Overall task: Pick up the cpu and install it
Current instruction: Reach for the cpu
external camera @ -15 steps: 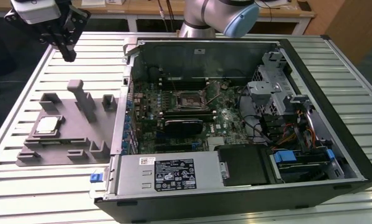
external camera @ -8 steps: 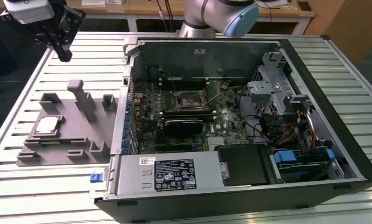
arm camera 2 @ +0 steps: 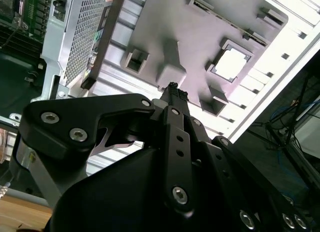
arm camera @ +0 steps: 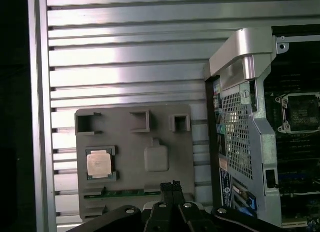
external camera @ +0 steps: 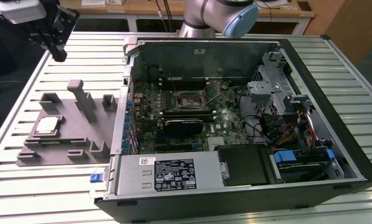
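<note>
Fingers [arm camera: 170, 186]: pressed together, nothing between them. In the exterior view they hang high over the far corner of the worktop [external camera: 36, 196] on that view's left, well apart from every part. I read this as a standoff pose, the wrist pointing down so both wrist cameras take in the work.

Fixture [arm camera: 135, 147]: grey block plate lying flat on the slatted worktop, just beside the computer case [external camera: 354, 154], on the exterior view's left of it. Its raised posts and pockets look made to hold parts at known spots.

Cpu [arm camera: 98, 164]: seated in a square pocket of the fixture, on the side away from the case. It lies flat, its shiny metal top up, untouched. My judgement is that the pocket walls keep it from sliding and leave its top open to a reach from above.

Orientation: the chip is close to square, so I can name no clear long axis. Its edges run parallel to the fixture's edges, and its flat face points straight up. Any corner mark is too small to tell.

Case: on its side, open face up, so the motherboard [external camera: 173, 121] faces upward. The socket [external camera: 189, 99] sits near the board's middle, well apart from the cpu.
</note>
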You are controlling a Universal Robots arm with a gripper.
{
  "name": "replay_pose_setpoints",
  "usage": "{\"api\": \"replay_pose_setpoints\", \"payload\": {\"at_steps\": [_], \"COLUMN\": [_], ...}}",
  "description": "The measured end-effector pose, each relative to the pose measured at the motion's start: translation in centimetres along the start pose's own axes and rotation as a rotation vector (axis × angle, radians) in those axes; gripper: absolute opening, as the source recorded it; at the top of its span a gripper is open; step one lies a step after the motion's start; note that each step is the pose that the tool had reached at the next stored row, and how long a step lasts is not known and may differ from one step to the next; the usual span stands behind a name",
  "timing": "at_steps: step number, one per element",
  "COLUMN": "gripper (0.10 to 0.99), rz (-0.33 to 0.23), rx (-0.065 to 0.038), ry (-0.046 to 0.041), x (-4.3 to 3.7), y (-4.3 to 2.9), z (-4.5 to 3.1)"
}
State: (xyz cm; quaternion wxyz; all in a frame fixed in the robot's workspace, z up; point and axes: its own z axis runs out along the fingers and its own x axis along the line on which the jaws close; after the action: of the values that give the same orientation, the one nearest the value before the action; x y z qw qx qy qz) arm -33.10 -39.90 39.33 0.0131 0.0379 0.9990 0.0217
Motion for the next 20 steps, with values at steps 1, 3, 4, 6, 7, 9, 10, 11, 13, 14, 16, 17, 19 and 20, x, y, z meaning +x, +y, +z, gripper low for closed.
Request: {"api": "replay_pose_setpoints", "payload": {"at_steps": [1, 3, 4, 6, 7, 9, 10, 11, 13, 14, 16, 17, 19, 20], "gripper": [0.106, 0.106, 0.106, 0.106, 0.106, 0.106, 0.106, 0.106, 0.106, 0.106, 0.106, 0.106, 0.106, 0.106], "rz": [0.0, 0.0, 0.0, 0.0, 0.0, 0.0, 0.0, 0.0, 0.0, 0.0, 0.0, 0.0, 0.0, 0.0], "rx": [0.0, 0.0, 0.0, 0.0, 0.0, 0.0, 0.0, 0.0, 0.0, 0.0, 0.0, 0.0, 0.0, 0.0], "ry": [0.0, 0.0, 0.0, 0.0, 0.0, 0.0, 0.0, 0.0001, 0.0, 0.0, 0.0, 0.0, 0.0, 0.0], "x": [0.12, 0.35, 0.46, 0.69, 0.79, 1.02, 1.14, 1.27, 1.55, 1.69, 1.98, 2.12, 2.35, 2.45], "y": [-0.01, -0.03, -0.03, -0.05, -0.06, -0.07, -0.09, -0.1, -0.12, -0.13, -0.15, -0.16, -0.18, -0.19], "z": [-0.01, -0.01, -0.01, -0.02, -0.02, -0.03, -0.03, -0.04, -0.04, -0.05, -0.06, -0.06, -0.03, 0.01]}}
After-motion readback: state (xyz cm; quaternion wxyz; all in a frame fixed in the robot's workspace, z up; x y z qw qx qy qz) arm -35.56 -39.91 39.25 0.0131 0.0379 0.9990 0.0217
